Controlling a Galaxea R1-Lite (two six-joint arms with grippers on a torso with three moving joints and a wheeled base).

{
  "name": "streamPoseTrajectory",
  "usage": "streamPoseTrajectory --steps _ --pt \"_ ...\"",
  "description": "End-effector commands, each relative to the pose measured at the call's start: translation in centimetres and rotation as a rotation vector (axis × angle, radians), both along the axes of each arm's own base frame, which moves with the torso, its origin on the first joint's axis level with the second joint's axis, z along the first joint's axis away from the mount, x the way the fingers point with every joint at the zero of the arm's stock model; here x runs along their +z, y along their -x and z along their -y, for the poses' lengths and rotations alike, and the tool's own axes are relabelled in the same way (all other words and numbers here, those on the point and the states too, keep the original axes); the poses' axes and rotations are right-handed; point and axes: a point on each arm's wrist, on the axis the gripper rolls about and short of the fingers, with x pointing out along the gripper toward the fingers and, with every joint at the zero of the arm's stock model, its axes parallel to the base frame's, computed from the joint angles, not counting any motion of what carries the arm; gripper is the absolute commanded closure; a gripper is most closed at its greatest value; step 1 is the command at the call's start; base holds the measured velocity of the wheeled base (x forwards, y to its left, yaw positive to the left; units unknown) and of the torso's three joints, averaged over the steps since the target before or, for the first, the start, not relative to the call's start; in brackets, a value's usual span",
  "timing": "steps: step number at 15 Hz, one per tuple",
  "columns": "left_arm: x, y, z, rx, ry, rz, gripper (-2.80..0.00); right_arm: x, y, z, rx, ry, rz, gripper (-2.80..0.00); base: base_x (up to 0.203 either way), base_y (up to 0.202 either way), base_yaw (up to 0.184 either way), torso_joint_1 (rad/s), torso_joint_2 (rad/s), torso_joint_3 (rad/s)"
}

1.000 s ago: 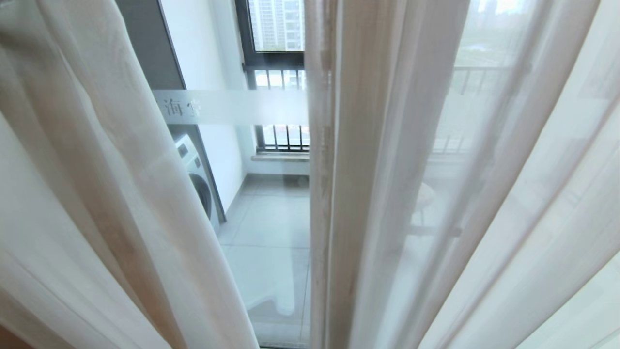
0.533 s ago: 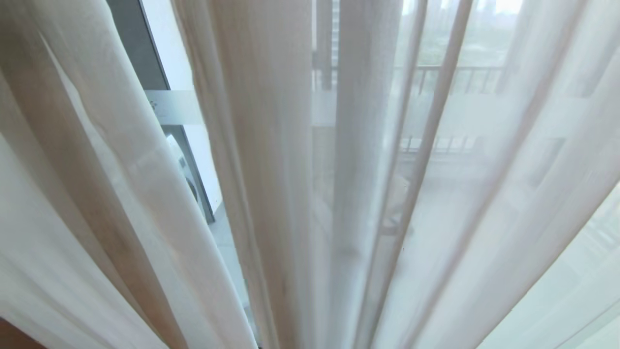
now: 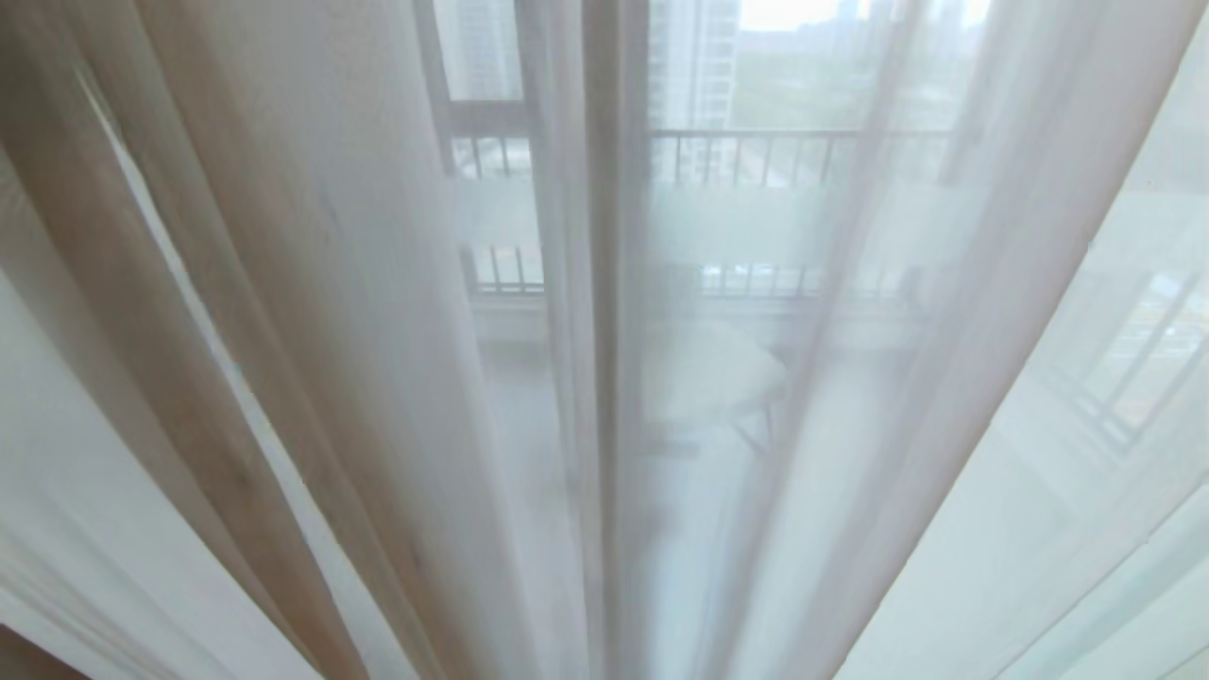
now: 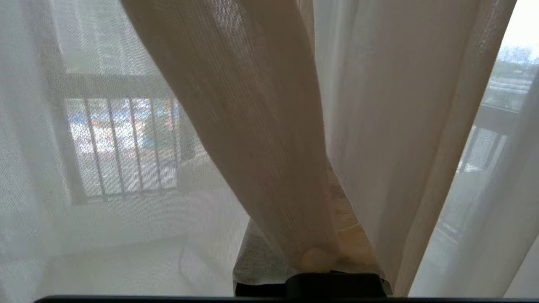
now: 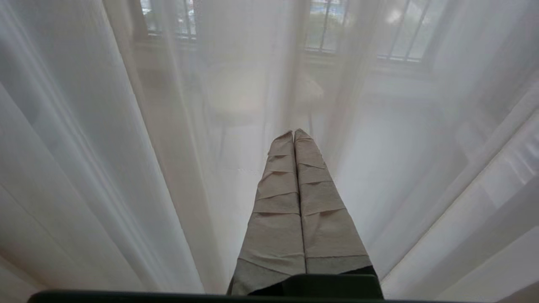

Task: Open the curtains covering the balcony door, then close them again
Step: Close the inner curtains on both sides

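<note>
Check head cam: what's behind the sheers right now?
Through the sheers, hazily: a black railing, buildings beyond, and a pale round shape on the balcony floor. Folds on the left hide everything there; no door frame or handle shows.

Soft daylight through sheer curtains (image 3: 945, 378); backlit, hazy, low contrast; folds shaded; slight blur.

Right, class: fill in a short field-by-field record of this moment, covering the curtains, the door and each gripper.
curtains: sheer curtains hang across the whole head view; a beige drape is gathered in folds
balcony door: seen only dimly through the sheer fabric
left gripper: left gripper shut on the beige drape
right gripper: right gripper shut, holding nothing, in front of the sheers
beyond the glass: a railing, hazy through the fabric
</note>
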Motion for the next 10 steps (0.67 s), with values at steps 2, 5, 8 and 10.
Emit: streamPoseTrajectory --steps 2,5,8,10 --pt "-0.04 -0.13 0.04 -0.002 0.000 -0.003 0.00 0.00 0.00 0.00 0.001 0.001 0.000 0.00 0.000 -0.189 0.002 0.002 0.00 0.000" --pt "-0.02 -0.17 0.06 -0.004 -0.001 -0.003 0.00 0.00 0.00 0.00 0.001 0.001 0.000 0.00 0.000 -0.193 0.000 0.001 0.01 0.004" --pt "-0.05 -0.23 0.07 -0.004 -0.001 -0.004 0.00 0.00 0.00 0.00 0.001 0.001 0.000 0.00 0.000 -0.192 -0.002 0.002 0.00 0.002" --pt "-0.04 -0.23 0.07 -0.004 -0.001 -0.004 0.00 0.00 0.00 0.00 0.001 0.001 0.000 0.00 0.000 -0.190 -0.003 0.002 0.00 -0.002"
